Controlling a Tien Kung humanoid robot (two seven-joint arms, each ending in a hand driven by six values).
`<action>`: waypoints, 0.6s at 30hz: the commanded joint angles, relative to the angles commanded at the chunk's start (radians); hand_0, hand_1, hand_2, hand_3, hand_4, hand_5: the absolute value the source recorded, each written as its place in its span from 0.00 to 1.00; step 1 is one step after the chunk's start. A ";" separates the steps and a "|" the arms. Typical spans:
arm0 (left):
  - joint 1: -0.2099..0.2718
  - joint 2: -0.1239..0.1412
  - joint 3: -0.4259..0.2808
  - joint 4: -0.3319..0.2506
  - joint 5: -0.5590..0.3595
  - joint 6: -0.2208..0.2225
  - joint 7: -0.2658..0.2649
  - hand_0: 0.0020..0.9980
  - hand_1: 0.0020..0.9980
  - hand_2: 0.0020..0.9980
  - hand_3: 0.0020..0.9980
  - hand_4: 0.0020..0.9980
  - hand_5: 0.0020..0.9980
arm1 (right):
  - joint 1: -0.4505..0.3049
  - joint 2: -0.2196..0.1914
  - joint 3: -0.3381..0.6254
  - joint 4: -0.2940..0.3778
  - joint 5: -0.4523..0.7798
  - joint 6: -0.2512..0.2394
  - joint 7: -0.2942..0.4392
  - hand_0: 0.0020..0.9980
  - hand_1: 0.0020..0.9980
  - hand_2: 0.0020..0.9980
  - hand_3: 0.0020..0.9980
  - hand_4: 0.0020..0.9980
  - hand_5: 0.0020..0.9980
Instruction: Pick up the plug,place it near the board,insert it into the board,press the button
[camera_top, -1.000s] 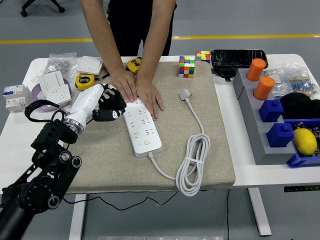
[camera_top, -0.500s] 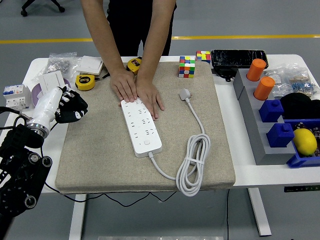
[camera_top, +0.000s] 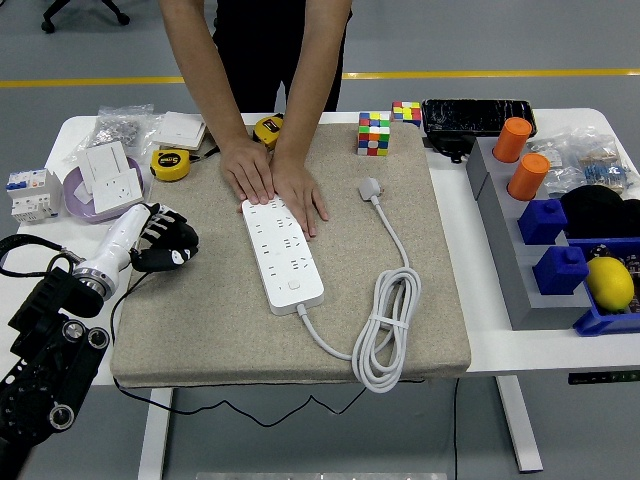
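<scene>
The left robot hand, black-fingered on a white forearm, hovers over the left part of the beige felt mat, its fingers closed around a black plug; the right arm is out of view. Well to its right, past the white multi-socket power strip lying along the mat's middle, the white plug lies untouched near the mat's far edge, its white cable running toward the near edge into a bundled coil and back to the strip's near end. A person at the far side of the white desk presses both hands flat on the strip's far end, apparently steadying it.

The task appears to be at an early step: the black plug is already picked up, nothing is inserted, and the strip's button near its near end is unpressed. The next move would call for setting the black plug down on the mat near the strip.

No brand or lettering is legible on the strip, on the yellow tape measure or on the multicoloured puzzle cube beyond the mat.
</scene>
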 joint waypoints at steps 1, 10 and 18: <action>0.000 0.000 -0.001 0.001 -0.008 -0.003 0.000 0.58 0.72 0.74 0.81 0.90 0.17 | 0.000 0.000 -0.001 0.000 0.001 0.000 0.000 0.83 0.73 0.72 0.76 1.00 0.99; 0.002 -0.003 -0.024 -0.002 -0.117 -0.006 -0.015 0.85 0.96 0.92 0.93 1.00 0.92 | -0.001 0.001 -0.005 0.000 0.005 -0.001 0.000 0.83 0.73 0.72 0.76 1.00 0.99; 0.020 -0.029 -0.048 -0.039 -0.419 0.164 -0.165 0.89 0.98 0.95 0.94 1.00 1.00 | 0.000 0.003 -0.004 0.000 0.007 -0.001 0.000 0.83 0.73 0.72 0.76 1.00 0.99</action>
